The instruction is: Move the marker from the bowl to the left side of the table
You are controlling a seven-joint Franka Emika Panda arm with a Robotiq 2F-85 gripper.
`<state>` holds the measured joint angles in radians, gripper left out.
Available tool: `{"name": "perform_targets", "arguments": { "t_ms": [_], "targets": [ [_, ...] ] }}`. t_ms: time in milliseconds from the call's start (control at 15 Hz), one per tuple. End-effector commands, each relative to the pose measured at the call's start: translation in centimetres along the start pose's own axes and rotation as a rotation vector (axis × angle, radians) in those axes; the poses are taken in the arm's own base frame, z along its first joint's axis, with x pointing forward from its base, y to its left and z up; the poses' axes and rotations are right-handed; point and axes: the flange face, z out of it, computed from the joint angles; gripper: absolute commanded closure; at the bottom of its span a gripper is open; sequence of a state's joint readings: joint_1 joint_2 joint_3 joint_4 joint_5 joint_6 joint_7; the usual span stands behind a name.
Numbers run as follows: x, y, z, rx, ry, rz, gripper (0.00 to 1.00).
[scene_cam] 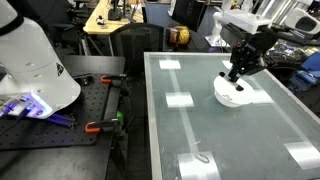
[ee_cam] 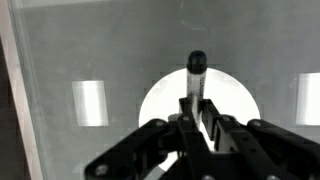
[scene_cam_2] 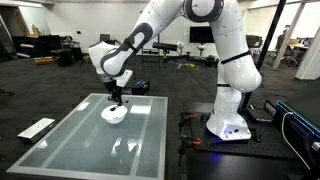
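The white bowl [scene_cam: 231, 94] sits on the glass-topped table [scene_cam: 200, 130]; it also shows in an exterior view [scene_cam_2: 114, 114] and in the wrist view [ee_cam: 160, 100]. My gripper [scene_cam: 235, 78] hangs right over the bowl in both exterior views [scene_cam_2: 116, 100]. In the wrist view the gripper [ee_cam: 196, 118] is shut on the marker [ee_cam: 195, 75], a slender stick with a black cap that points away from the jaws over the bowl. The marker looks small in the exterior views.
White square patches [scene_cam: 180, 99] dot the table top. A dark perforated bench [scene_cam: 50, 125] with orange-handled clamps [scene_cam: 100, 127] and the robot base [scene_cam: 35, 65] stands beside the table. Desks and chairs stand behind.
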<state>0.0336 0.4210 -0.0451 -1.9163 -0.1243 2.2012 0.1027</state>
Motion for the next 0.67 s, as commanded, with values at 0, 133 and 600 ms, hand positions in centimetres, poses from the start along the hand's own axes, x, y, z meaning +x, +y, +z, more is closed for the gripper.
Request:
{"name": "perform_targets", "arguments": {
  "t_ms": [0, 133, 600],
  "targets": [
    [-2.9, 0.2, -4.3, -0.044, 0.031, 0.016, 0.96],
    [-3.8, 0.1, -6.5, -0.055, 0.084, 0.02, 0.96],
    [-5.3, -4.8, -13.6, -0.099, 0.293, -0.004, 0.96]
  ]
}}
